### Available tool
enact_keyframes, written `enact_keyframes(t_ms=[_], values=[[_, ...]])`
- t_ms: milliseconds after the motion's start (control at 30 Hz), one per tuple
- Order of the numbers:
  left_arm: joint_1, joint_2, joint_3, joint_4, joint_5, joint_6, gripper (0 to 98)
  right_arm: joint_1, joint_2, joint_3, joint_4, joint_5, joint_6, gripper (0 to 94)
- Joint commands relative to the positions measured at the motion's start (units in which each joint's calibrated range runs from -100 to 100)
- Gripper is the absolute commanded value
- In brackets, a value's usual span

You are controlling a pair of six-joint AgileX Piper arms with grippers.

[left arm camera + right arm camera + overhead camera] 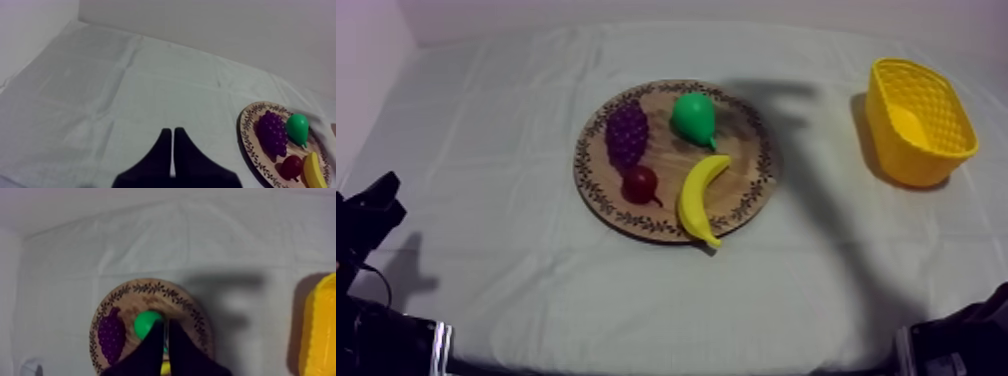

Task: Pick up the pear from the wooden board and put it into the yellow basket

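1. The pear [693,118] lies on the wooden board [748,205], on the far part of it, toward the side where the yellow basket [919,120] stands.
2. On the same board, a bunch of grapes [626,133] lies beside the pear. A small red fruit [640,184] lies just in front of the grapes, and a banana [701,198] curves along the near rim.
3. The board sits about mid-tabletop [486,150] on the grey-white cloth. The basket stands well apart from it, near the far right corner, upright with its mouth up.
4. A soft shadow [776,100] falls across the far right rim of the board and the cloth beyond it.
5. The left gripper [172,131] has its fingers pressed together in a narrow wedge, holding nothing. It is over bare cloth, well apart from the board [246,145]. In the left wrist view the grapes [272,134], pear [298,129], red fruit [291,166] and banana [313,170] show off to the side.
6. The right gripper [166,322] also has its fingers together in a narrow wedge, holding nothing. Its tips show over the board [150,286] with the pear [146,324] just beside them. The grapes [111,334] lie further along the board, and the basket [320,328] stands off at the side.
7. In the top view the left arm [371,210] sits low at the left edge of the tabletop.
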Motion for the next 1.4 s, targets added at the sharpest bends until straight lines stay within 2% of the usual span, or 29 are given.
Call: enact_keyframes(t_ms=[0, 167, 233, 367, 467, 567, 633, 767, 1100, 1367], values=[[0.0, 0.0, 0.0, 0.02, 0.0, 0.0, 0.1, -1.5, 0.8, 0.9, 0.5, -0.6, -0.6, 5.6], [0.0, 0.0, 0.0, 0.02, 0.0, 0.0, 0.1, -3.2, 2.6, 3.6, 0.0, -4.2, -0.9, 15.9], [0.0, 0.0, 0.0, 0.02, 0.0, 0.0, 0.1, -3.7, 3.5, 4.3, -0.2, -5.1, -1.1, 25.1], [0.0, 0.0, 0.0, 0.02, 0.0, 0.0, 0.1, -5.1, 5.4, 5.4, 0.0, -5.8, -1.9, 52.2], [0.0, 0.0, 0.0, 0.02, 0.0, 0.0, 0.1, -5.7, 7.2, 5.4, -0.3, -5.7, -2.2, 69.0], [0.0, 0.0, 0.0, 0.02, 0.0, 0.0, 0.1, -6.1, 9.6, 4.4, -0.7, -4.8, -2.4, 81.3], [0.0, 0.0, 0.0, 0.02, 0.0, 0.0, 0.1, -6.4, 11.5, 3.4, -0.9, -3.9, -2.4, 86.3], [0.0, 0.0, 0.0, 0.02, 0.0, 0.0, 0.1, -7.1, 15.2, 2.2, -1.0, -3.7, -2.6, 90.3], [0.0, 0.0, 0.0, 0.02, 0.0, 0.0, 0.1, -8.0, 26.9, -2.3, 0.4, -4.6, -2.7, 92.0], [0.0, 0.0, 0.0, 0.02, 0.0, 0.0, 0.1, -8.1, 34.8, -6.7, -0.4, -4.7, -1.9, 92.1]])
